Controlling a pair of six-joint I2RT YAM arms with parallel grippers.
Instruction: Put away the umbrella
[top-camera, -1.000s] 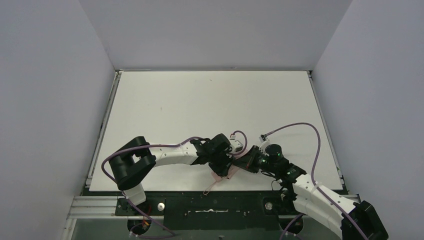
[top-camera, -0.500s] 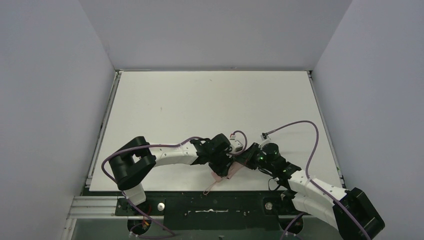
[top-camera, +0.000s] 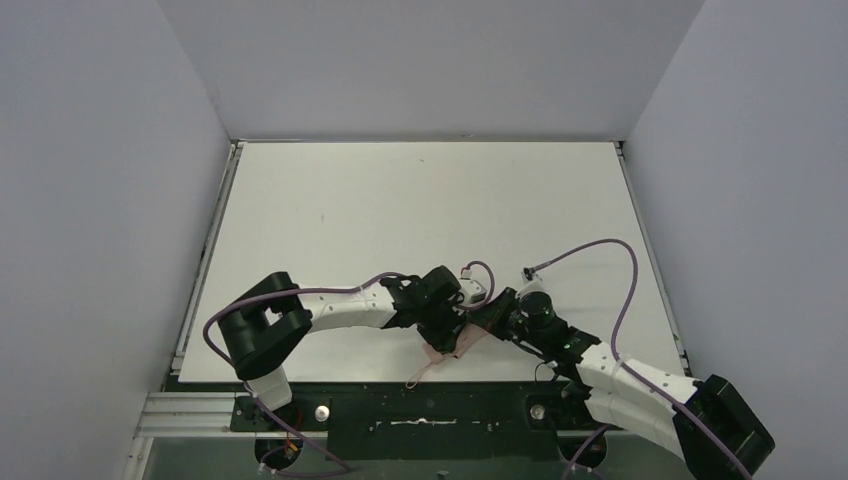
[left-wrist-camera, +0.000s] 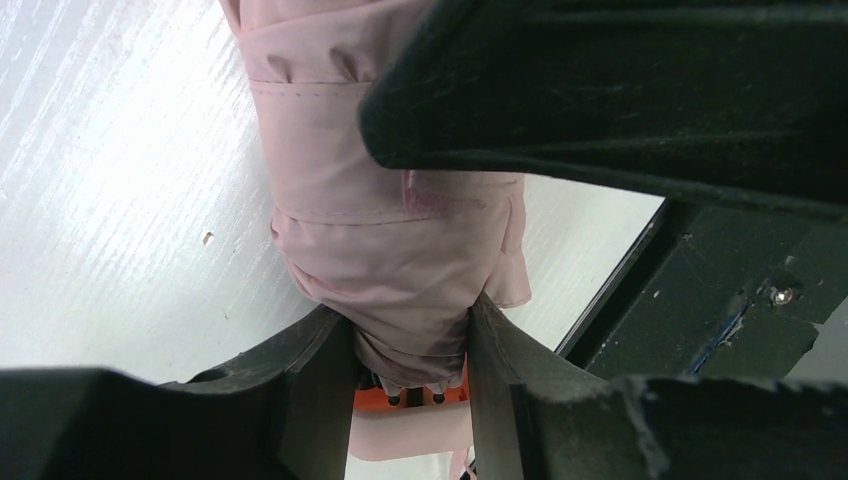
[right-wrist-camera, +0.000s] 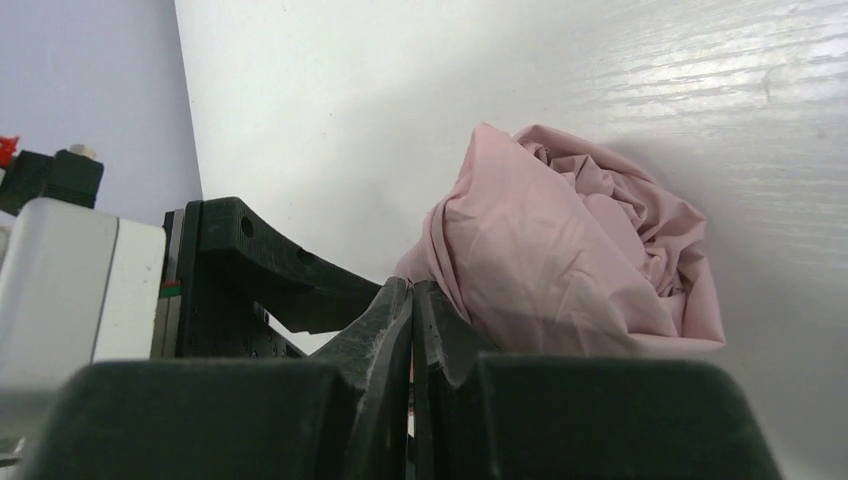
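The umbrella is a folded bundle of pale pink fabric lying near the table's front edge, mostly hidden under both grippers in the top view. Its pink strap hangs over that edge. My left gripper is shut on the umbrella close to its handle end, with black rib tips showing between the fingers. My right gripper has its fingers pressed together on a fold of the crumpled pink fabric at their tips. It meets the left gripper from the right.
The white table has grey walls on three sides. Its front edge and the black base rail lie right beside the umbrella. A purple cable loops above the right arm.
The right arm has stretched left and lower, bringing its gripper closer against the umbrella. The left arm and the umbrella have stayed in place.
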